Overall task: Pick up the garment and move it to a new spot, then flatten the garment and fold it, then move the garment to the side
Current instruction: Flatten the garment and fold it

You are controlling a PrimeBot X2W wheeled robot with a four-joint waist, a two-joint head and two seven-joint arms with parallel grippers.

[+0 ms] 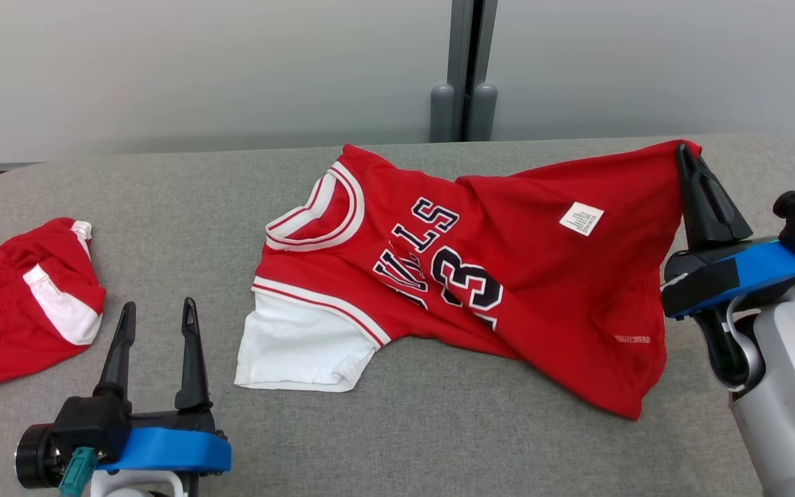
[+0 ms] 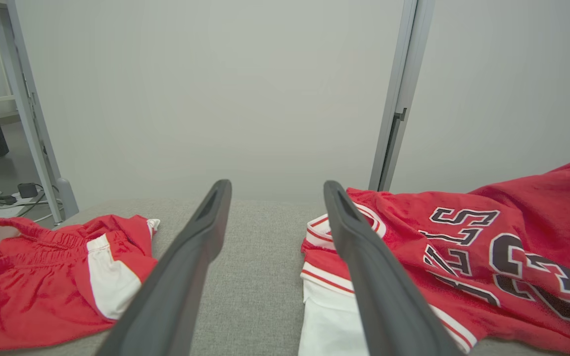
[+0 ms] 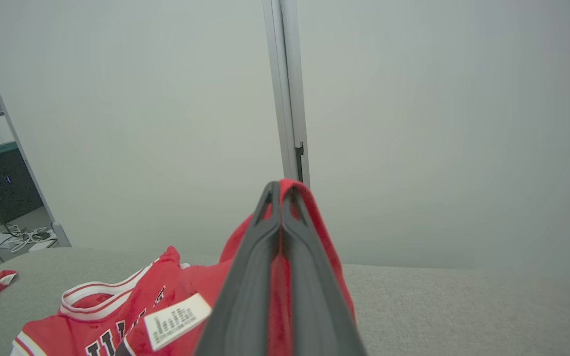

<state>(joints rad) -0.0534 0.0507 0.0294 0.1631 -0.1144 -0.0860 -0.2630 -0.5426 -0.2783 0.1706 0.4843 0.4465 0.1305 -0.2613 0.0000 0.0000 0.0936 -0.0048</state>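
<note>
The right gripper point(image 1: 684, 155) is clamped shut on a corner of the jersey point(image 1: 528, 290), holding that edge up off the table point(image 1: 404, 442) at the far right. The rest lies crumpled mid-table, collar to the left, white label point(image 1: 582, 219) showing. The left gripper point(image 1: 158, 309) hovers front left with its fingers spread wide, holding nothing, between the jersey and the shorts point(image 1: 18, 310).

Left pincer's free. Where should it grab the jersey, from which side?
Probably the white sleeve edge of the jersey, approached from the robot's left: it lies flat, closest to the open left pincer, opposite the hem corner the right pincer pinches.
</note>
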